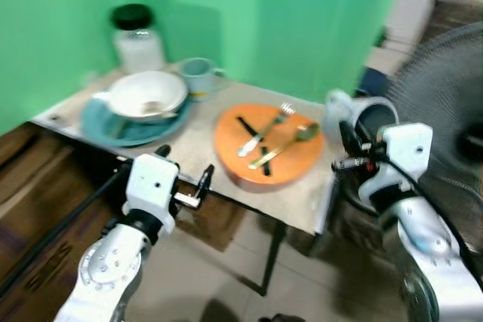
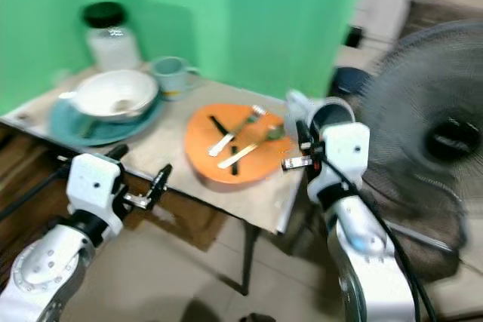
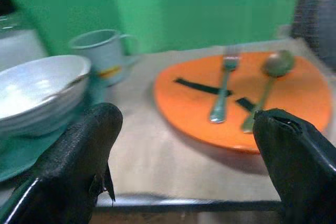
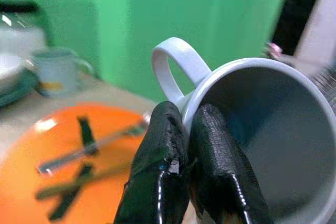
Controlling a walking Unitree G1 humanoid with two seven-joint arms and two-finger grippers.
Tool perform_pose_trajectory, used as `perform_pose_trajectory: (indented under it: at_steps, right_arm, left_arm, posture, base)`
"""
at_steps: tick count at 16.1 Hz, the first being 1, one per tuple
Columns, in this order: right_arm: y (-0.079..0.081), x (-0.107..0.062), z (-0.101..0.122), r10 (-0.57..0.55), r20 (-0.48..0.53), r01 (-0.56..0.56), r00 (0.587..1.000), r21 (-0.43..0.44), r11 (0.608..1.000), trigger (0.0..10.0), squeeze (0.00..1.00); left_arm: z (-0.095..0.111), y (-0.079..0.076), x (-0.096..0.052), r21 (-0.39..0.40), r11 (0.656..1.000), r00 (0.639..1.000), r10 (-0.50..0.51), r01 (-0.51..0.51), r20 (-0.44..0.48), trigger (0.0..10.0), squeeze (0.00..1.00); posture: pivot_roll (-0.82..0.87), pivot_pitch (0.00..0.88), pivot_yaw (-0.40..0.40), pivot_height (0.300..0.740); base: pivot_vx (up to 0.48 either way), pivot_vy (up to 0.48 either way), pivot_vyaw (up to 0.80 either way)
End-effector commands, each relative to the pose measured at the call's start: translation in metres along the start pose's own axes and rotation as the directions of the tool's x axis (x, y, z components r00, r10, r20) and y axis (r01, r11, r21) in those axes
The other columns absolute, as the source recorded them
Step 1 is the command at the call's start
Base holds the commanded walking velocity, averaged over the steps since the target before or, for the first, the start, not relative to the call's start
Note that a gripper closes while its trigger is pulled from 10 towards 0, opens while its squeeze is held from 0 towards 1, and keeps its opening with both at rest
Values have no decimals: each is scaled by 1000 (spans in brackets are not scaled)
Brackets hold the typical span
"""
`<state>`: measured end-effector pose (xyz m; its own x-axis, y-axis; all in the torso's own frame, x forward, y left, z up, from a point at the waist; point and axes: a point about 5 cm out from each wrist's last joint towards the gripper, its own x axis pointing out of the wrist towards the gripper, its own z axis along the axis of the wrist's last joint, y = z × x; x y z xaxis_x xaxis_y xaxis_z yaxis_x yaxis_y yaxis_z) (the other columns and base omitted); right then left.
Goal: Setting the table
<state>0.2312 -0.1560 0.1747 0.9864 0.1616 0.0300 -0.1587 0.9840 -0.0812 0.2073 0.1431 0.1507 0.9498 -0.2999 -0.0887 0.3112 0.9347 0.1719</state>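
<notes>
Right wrist view: right gripper (image 4: 191, 145) fingers pinch white mug (image 4: 262, 129) rim; left gripper (image 3: 184, 156) fingers wide.

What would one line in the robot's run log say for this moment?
task: setting table | right gripper: jaws shut on white mug rim, beside orange plate | left gripper: jaws open, at table edge

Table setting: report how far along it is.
On the table: an orange plate with a fork and spoon on it, a white bowl on a teal plate, and a pale mug near a jar. In hand: the right hand pinches the rim of a white mug, off the table's right edge. Next: set that mug down. The left hand is open before the table edge.
</notes>
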Motion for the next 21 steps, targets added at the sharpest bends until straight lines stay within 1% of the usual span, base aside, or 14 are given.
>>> perform_pose_trajectory:
  at_steps: [1,3,4,5,6,7,9,11,13,15,17,18,19,21]
  right_arm:
    - [0,-4,6,-8,9,8,1000,-4,1000,10000,0]
    - [-1,3,0,-39,-35,39,999,3,999,10000,0]
    - [1,5,-3,-52,-54,52,997,2,999,10000,0]
    - [3,7,-5,-66,-71,66,995,-2,998,10000,0]
    - [3,7,-5,-66,-71,66,995,-2,998,10000,0]
    - [4,7,-10,-73,-101,71,992,-20,997,10000,0]
    - [5,7,-11,-74,-123,72,990,-21,997,10000,0]
    - [3,5,-11,-73,-131,71,989,-25,997,10000,0]
    - [7,3,-12,-51,-130,45,990,-51,998,10000,0]
    - [5,4,-13,-54,-136,47,989,-54,997,10000,0]
    - [3,6,-13,-63,-140,56,988,-57,997,10000,0]
    - [8,10,-10,-38,-135,34,990,-33,999,10000,0]
    - [10,11,-10,-23,-135,18,991,-38,999,10000,0]
    - [14,15,-7,0,-125,-3,992,-29,1000,10000,0]
  left_arm:
    - [1,-3,-1,1,1000,1000,-7,7,10,10000,0]
    - [1,-4,-3,-12,1000,1000,2,-2,16,10000,0]
    - [3,-2,-3,-14,1000,999,25,-25,22,10000,0]
    - [5,3,-2,1,999,999,46,-46,28,10000,0]
    - [5,3,-2,1,999,999,46,-46,28,10000,0]
    - [3,7,0,39,997,997,70,-71,21,10000,0]
    - [3,9,0,27,997,998,67,-67,17,10000,0]
    - [4,6,4,26,999,999,31,-32,20,10000,0]
    - [3,8,6,37,998,999,45,-46,13,10000,0]
    - [3,11,9,10,998,998,61,-61,21,10000,0]
    - [2,11,10,6,997,997,75,-75,15,10000,0]
    - [2,12,9,-24,995,996,94,-93,13,10000,0]
    - [1,12,9,-18,995,995,97,-97,8,10000,0]
    - [6,14,12,-36,994,993,109,-108,39,10000,0]
  posture:
    - [36,0,-12,740]
    - [41,0,-19,740]
    - [47,0,-25,740]
    - [48,0,-23,740]
    - [48,0,-23,740]
    - [55,0,-38,740]
    - [33,0,1,740]
    - [32,0,5,740]
    - [30,0,14,740]
    - [22,0,15,740]
    - [24,0,9,740]
    - [32,0,-2,740]
    - [35,0,-7,740]
    - [34,0,-15,740]
  base:
    - [0,0,-800]
    - [0,0,-800]
    - [0,0,-800]
    - [0,0,-800]
    - [0,0,-800]
    - [0,0,-800]
    - [0,0,-800]
    - [0,0,-800]
    - [0,0,-800]
    - [0,0,-800]
    - [0,0,-800]
    - [0,0,-800]
    - [0,0,-800]
    - [0,0,-800]
